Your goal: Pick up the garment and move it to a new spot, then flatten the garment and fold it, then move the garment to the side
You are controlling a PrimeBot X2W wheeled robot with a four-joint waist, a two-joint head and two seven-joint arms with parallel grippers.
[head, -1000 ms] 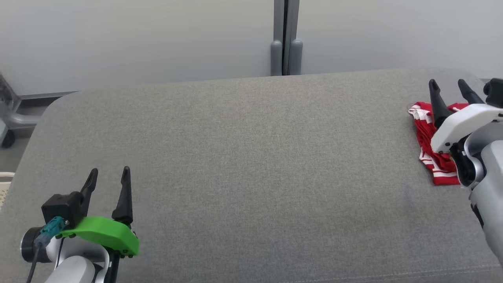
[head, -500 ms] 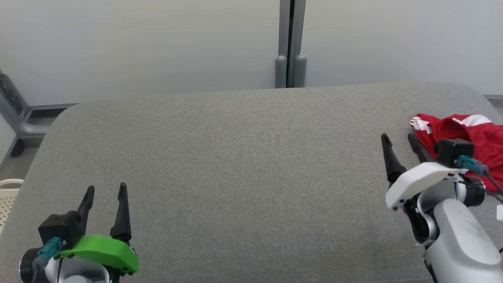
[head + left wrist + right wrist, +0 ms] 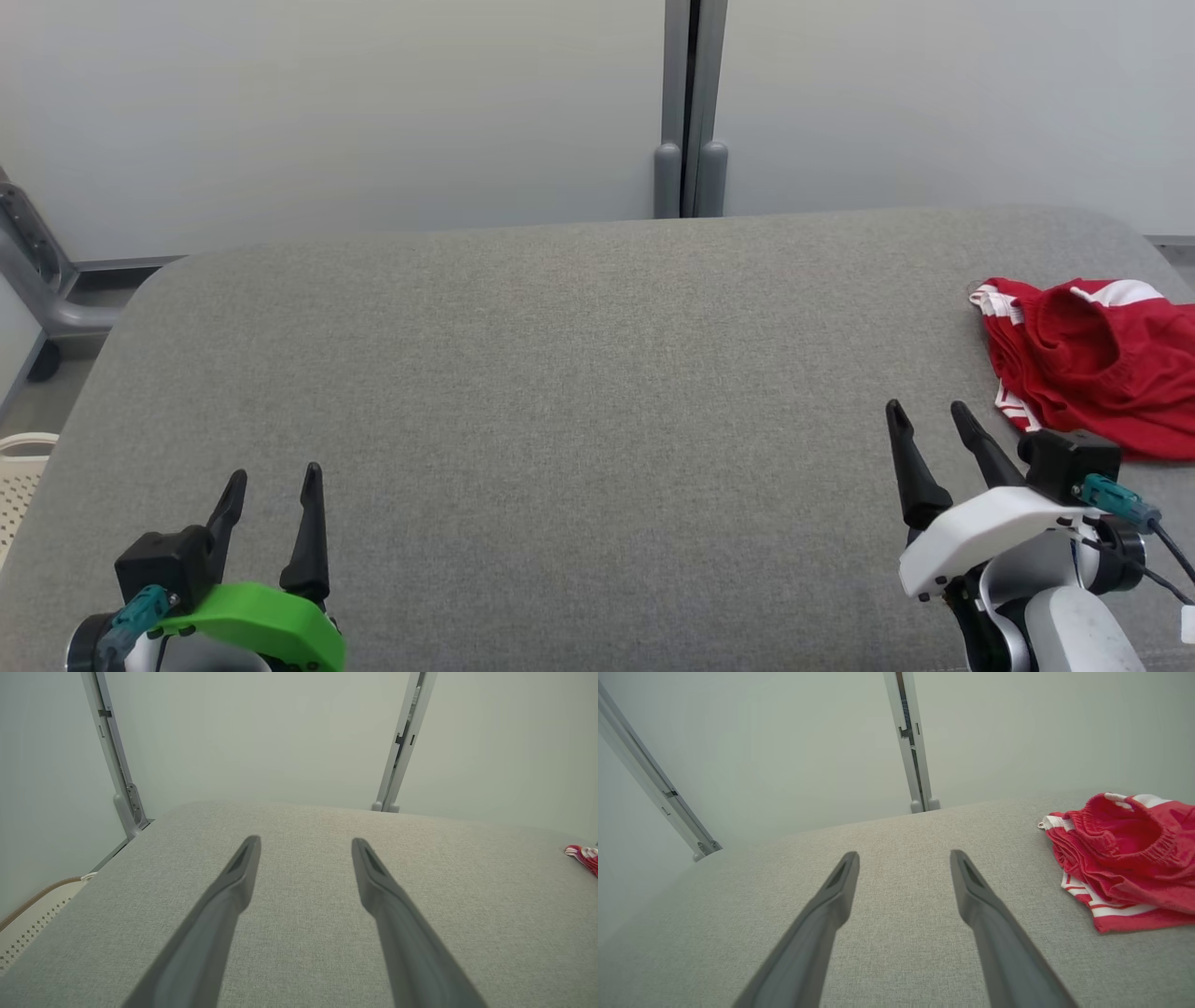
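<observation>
- Garment [image 3: 1092, 364], head view: the red piece with white stripes lies in a loosely folded pile at the right edge of the grey surface [image 3: 560, 373], part of it running out of frame. Its elastic waistband gapes open and the cloth is rumpled, not flat.
- Head view, grippers: the left gripper [image 3: 275, 471] sits near the front left corner and the right gripper [image 3: 926, 407] near the front right, just beside the pile but apart from it. Both have their fingers spread wide and hold nothing.
- Head view, progress: judging by the layered cloth, flattening and folding look done. Whether this edge spot is the start or the final "side" place cannot be told.
- Head view, surroundings: the middle of the surface is bare, leaving room to spread the cloth. A pale perforated basket [image 3: 19, 467] stands past the left edge, and a grey post [image 3: 689, 112] rises against the wall behind. Neither blocks a reach.
- Left wrist view: the left gripper [image 3: 306, 841] stands wide apart over bare fabric with nothing between its fingers. A sliver of the garment [image 3: 584, 856] shows at the far right edge, well apart.
- Right wrist view: the right gripper [image 3: 904, 854] is spread and empty, aimed past the garment [image 3: 1125, 858], which lies off to its right. Layered folds and a striped hem show.
</observation>
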